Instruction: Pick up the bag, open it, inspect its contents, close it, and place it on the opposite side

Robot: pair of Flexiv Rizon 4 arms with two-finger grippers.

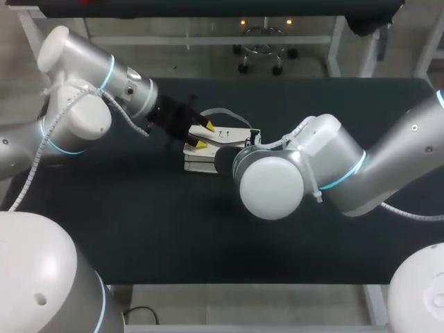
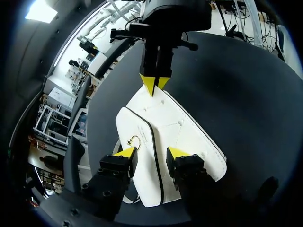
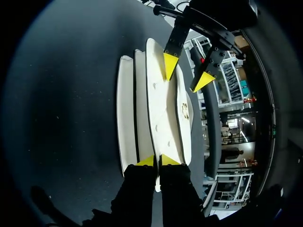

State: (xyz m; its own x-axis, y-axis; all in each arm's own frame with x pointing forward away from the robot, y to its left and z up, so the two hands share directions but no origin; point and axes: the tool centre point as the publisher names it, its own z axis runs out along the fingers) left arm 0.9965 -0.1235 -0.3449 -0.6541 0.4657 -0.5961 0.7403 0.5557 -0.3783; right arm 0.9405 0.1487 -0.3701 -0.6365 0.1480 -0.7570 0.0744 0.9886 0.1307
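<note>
Right fingers (image 3: 147,161) pinch bag (image 3: 163,109), hidden from head view.

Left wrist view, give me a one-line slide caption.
Left claw open over the white bag on the black table, right claw pinching the bag's far end.

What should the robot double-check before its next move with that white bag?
1. The bag lies flat on the table: ok.
2. Its flap is closed: ok.
3. The right gripper is shut on the bag's end: ok.
4. The left gripper is open over the clasp: ok.
5. The left gripper touches the bag: cannot tell.
6. Contents visible: not ok.
</note>
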